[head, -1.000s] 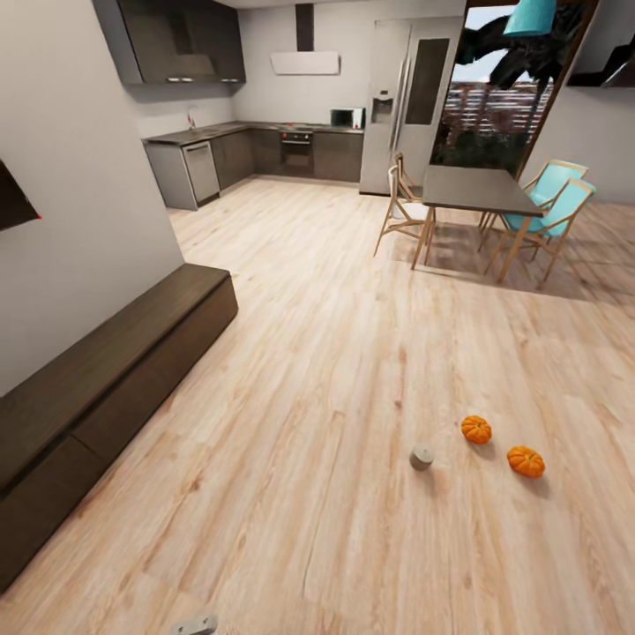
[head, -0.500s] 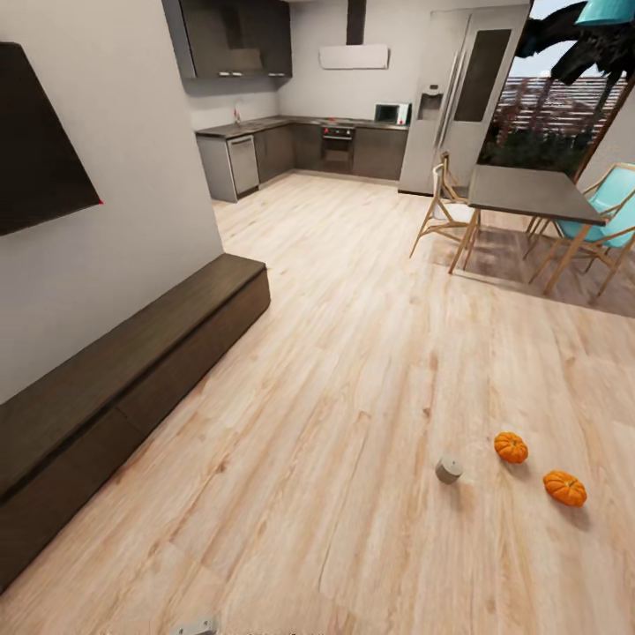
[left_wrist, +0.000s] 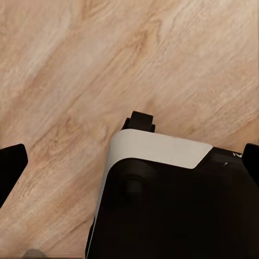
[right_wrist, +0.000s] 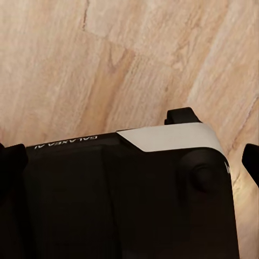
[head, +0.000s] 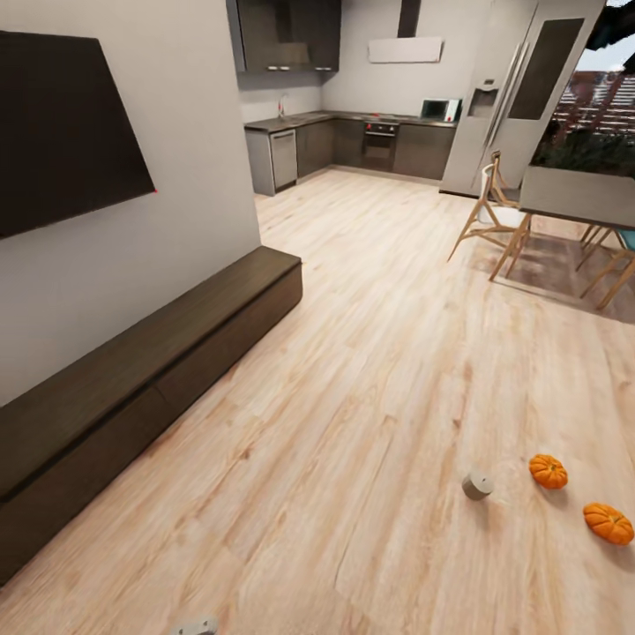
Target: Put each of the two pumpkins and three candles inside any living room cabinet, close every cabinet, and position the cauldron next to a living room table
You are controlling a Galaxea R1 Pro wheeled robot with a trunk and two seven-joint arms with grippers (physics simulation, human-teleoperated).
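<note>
Robot on the floor, looking for things to put away

Two pumpkins (head: 549, 471) (head: 608, 522) and a candle (head: 477, 484) lie at 4 o'clock; the shut cabinet (head: 150, 370) is at 9 o'clock. Each end effector looks wide open and empty. Driving too close could knock the pumpkins away.

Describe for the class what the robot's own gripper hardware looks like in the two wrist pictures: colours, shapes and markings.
Each wrist view shows dark finger tips at the picture's edges and a bulky black housing with a white curved panel. The right one carries small pale "GALAXEA" lettering. Light wooden floor lies behind.
</note>
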